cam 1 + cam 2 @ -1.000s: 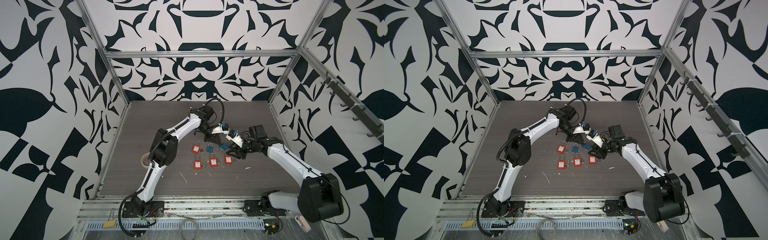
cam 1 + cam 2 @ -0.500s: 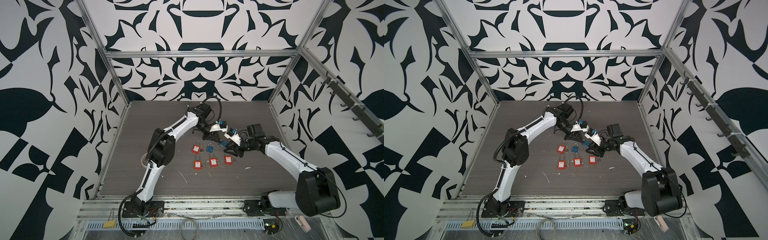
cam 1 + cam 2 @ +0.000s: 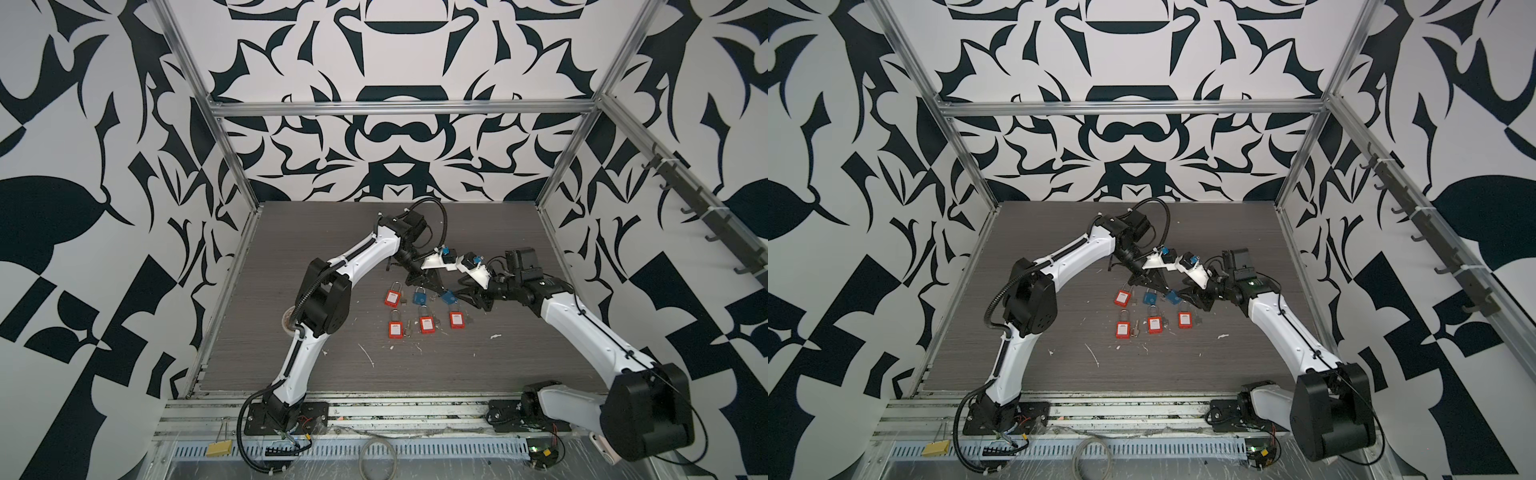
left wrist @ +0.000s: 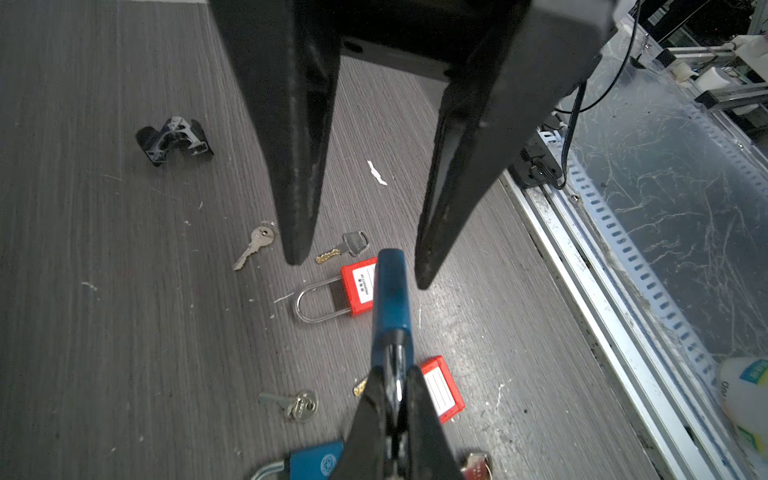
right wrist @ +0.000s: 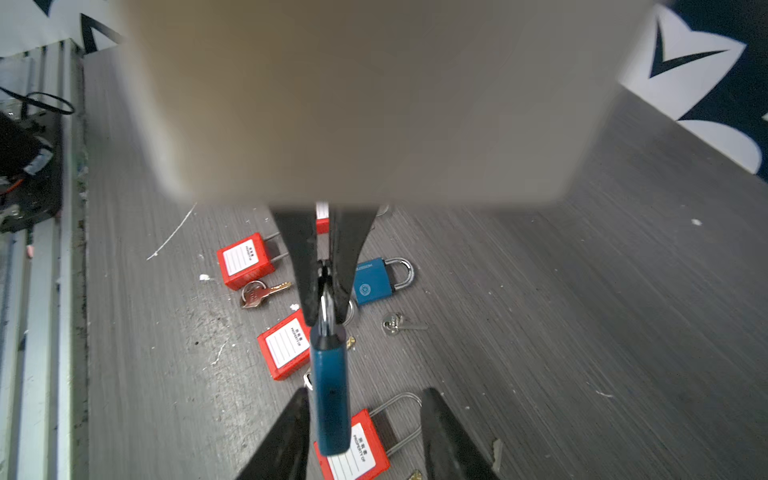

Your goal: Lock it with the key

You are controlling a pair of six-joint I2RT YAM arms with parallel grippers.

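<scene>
A: Blue padlock (image 4: pixel 390 291), where is it?
B: I see it in the air, at three o'clock from the other blue padlock (image 3: pixel 419 297). My left gripper (image 4: pixel 393 374) pinches its shackle.
A: And the right gripper (image 5: pixel 365 392)?
B: Its jaws stand spread around the body; if they touch it, I cannot tell.

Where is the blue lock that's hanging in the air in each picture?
In a top view: held blue padlock just below centre, slightly right.
In a top view: just below centre.
Left wrist: centre, shackle pinched by the left gripper.
Right wrist: lower centre, inside the open right gripper.
Shared landmark: the other blue padlock, lying flat, in all four.
</scene>
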